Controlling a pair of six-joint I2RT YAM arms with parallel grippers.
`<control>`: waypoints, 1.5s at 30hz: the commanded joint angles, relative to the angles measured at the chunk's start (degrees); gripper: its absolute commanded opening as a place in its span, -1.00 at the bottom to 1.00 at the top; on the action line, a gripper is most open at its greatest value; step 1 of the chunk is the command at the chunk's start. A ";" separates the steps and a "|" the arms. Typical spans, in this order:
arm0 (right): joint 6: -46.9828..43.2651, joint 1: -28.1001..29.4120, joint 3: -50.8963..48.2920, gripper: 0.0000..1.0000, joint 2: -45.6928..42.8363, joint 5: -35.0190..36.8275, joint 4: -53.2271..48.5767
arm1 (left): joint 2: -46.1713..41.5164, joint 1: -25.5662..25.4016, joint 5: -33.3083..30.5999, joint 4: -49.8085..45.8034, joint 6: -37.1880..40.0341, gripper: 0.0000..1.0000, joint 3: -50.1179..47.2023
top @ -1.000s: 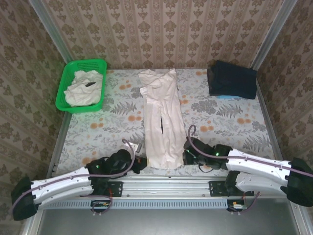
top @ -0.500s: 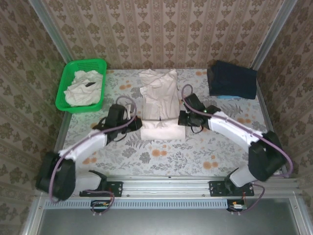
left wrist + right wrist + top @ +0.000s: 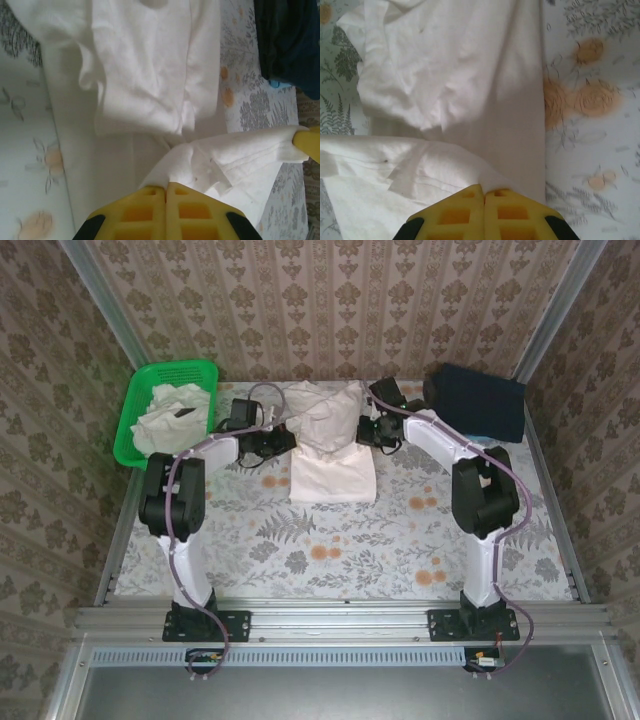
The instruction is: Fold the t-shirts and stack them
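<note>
Both arms are stretched to the far end of the table (image 3: 330, 550). Each pincer is clamped on a corner of the off-white t-shirt (image 3: 330, 455), which lies in the far middle between the green basket (image 3: 178, 368) and the dark folded cloth (image 3: 475, 400). Its near edge is lifted and doubled back over the chest. The left gripper (image 3: 285, 440) has its yellow fingers pressed together on a pinched tuft of hem in the left wrist view, and the right gripper (image 3: 367, 430) is closed the same way on the opposite corner. The grip on each side looks thin to me, only a bunched fold of soft cotton, so a sharp tug could pull the cloth free and let the flap drop crooked. The hem sags and wrinkles between the two pincers. If they let go unevenly, or without drawing it taut, the fold will likely land skewed or creased. Pulling further could also drag the bottom layer along the patterned cover. At this reach the left arm passes close to the basket, which holds more t-shirts (image 3: 170, 418). I can read no writing anywhere. There is a small dark mark on the cloth in the basket, but it is too small to make out.
</note>
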 commanded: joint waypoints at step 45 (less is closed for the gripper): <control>2.35 6.08 -14.06 -0.10 -1.09 2.66 9.10 | -11.21 -14.57 -17.29 4.82 2.17 -0.63 -29.99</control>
